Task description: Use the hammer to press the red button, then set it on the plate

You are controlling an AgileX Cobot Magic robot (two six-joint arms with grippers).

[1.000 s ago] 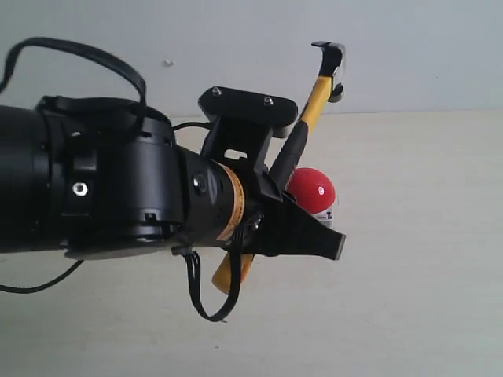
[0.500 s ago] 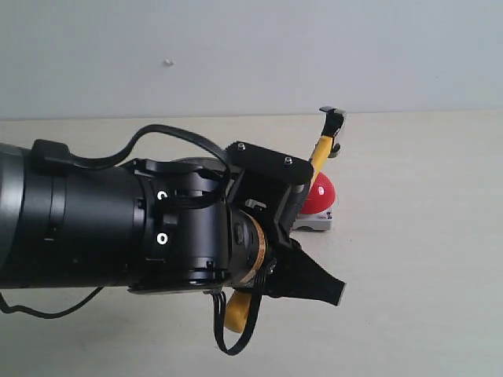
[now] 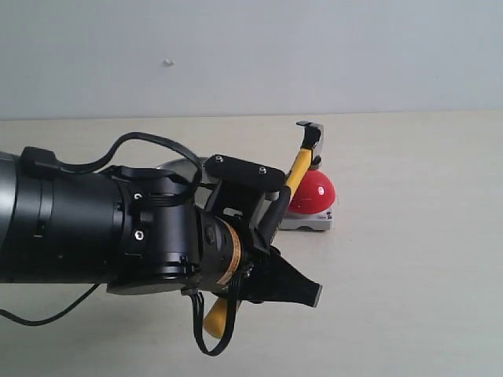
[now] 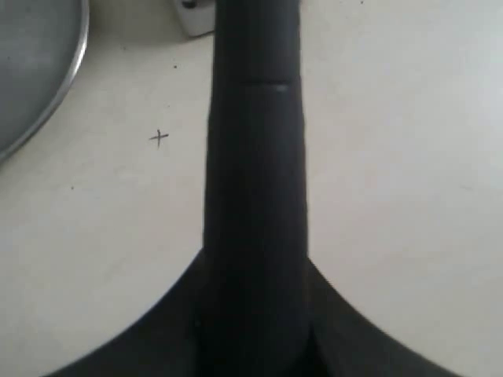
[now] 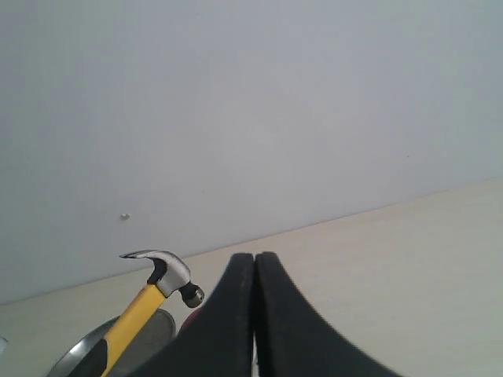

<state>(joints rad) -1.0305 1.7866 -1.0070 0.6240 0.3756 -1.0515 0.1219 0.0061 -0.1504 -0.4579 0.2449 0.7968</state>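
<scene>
Left pincer (image 3: 299,284) clamps hammer (image 3: 299,170) handle.

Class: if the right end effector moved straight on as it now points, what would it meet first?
Probably the wall: the shut right end effector points across the table toward it, with the hammer off to one side. Depth is hard to judge.

The pale desk (image 3: 409,275) carries the red button (image 3: 313,192) on its square grey base, with the silver plate (image 4: 35,71) lying to its left.
</scene>
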